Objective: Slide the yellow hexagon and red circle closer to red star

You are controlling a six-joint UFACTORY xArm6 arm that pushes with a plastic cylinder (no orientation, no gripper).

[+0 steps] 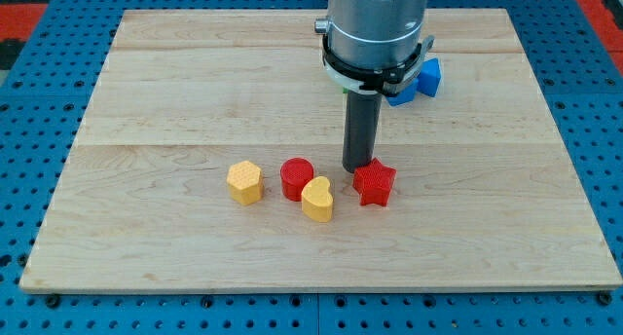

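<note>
My tip [356, 169] sits down on the wooden board [175, 82] just below the frame's centre, right at the upper left edge of the red star [374, 184], close enough that contact cannot be ruled out. There is no gripper here to open or close, only a straight dark rod hanging from the grey arm housing [378, 28] at the top centre of the frame.

Look along the row in the lower middle of the frame: the yellow hexagon [245, 182] stands furthest left, a small gap of bare wood, then the red circle [297, 178]. Tucked against the circle's lower right is a yellow heart [317, 200], and that heart sits squarely between the circle and the star, touching or nearly touching the circle and just apart from the star. So the direct lane from circle to star is partly blocked by the heart.

Up at the top, right of the housing, a blue block [425, 77] peeks out from behind the arm, shape hard to tell, well apart from the row below.

The board lies on a blue perforated table [29, 130].
</note>
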